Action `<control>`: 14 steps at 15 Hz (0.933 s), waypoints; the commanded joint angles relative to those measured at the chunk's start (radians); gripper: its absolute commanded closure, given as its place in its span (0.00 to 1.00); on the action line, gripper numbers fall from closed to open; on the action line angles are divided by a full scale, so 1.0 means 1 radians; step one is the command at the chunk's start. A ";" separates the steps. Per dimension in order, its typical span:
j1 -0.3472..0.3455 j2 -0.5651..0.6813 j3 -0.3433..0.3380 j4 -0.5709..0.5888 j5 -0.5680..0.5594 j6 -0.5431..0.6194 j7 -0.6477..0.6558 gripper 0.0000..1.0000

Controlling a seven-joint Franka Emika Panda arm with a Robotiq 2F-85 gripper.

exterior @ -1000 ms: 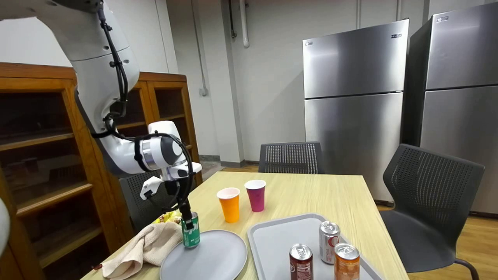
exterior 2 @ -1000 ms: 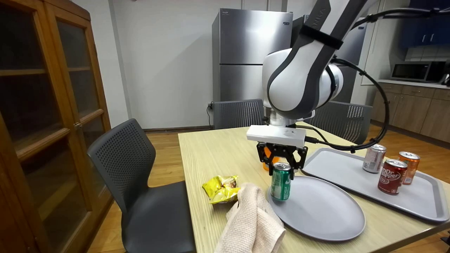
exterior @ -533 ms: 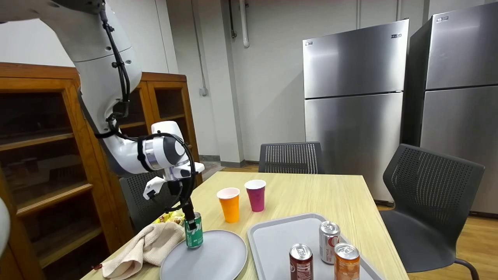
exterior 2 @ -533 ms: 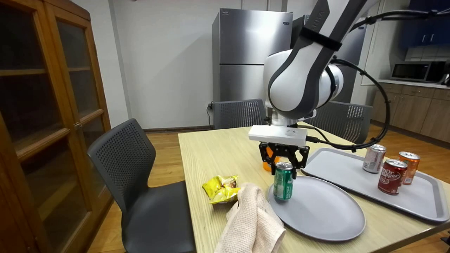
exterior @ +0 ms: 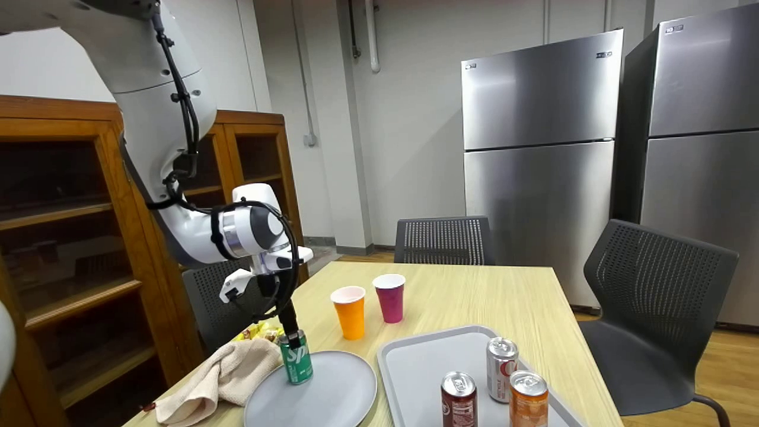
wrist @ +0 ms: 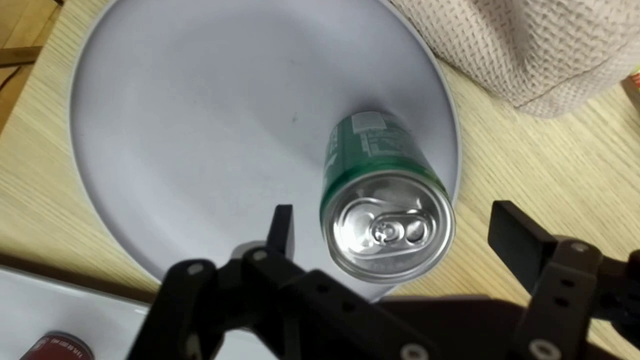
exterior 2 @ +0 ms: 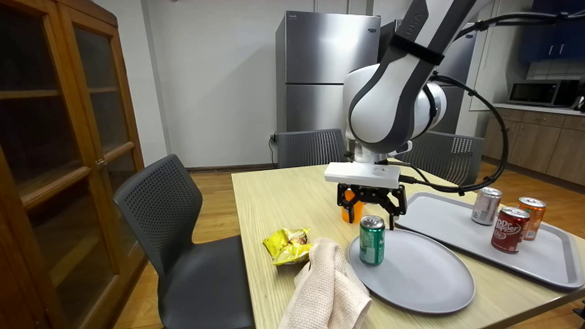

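Note:
My gripper (exterior 2: 371,220) is open around the top of a green soda can (exterior 2: 372,244), with a gap on each side. In the wrist view, the gripper (wrist: 392,225) has its dark fingers (wrist: 522,245) apart from the can (wrist: 370,140). The can stands near the edge of a round grey plate (exterior 2: 425,278). In an exterior view the can (exterior: 299,367) leans slightly, its top toward the towel side; I cannot tell if it is steady. The plate also shows in the wrist view (wrist: 200,125). The can's base is partly hidden from above.
A beige towel (exterior 2: 327,288) and a yellow snack bag (exterior 2: 288,246) lie beside the plate. A grey tray (exterior: 427,362) holds a dark red can (exterior: 459,403), a silver can (exterior: 501,367) and an orange can (exterior: 528,400). An orange cup (exterior: 350,314) and a purple cup (exterior: 390,299) stand behind.
The gripper carried the can slightly over the plate, then its fingers spread and let go. The can has dropped a little, turned so its lettering shows, and leans slightly.

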 commanded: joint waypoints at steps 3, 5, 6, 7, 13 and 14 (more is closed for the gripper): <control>0.013 -0.106 -0.018 -0.040 -0.029 -0.040 -0.037 0.00; -0.004 -0.150 -0.010 -0.068 -0.038 -0.044 -0.087 0.00; -0.011 -0.174 -0.010 -0.085 -0.043 -0.044 -0.108 0.00; -0.018 -0.200 -0.010 -0.105 -0.046 -0.041 -0.132 0.00; -0.083 -0.332 -0.024 -0.214 -0.083 -0.040 -0.231 0.00; -0.100 -0.349 -0.027 -0.230 -0.090 -0.041 -0.246 0.00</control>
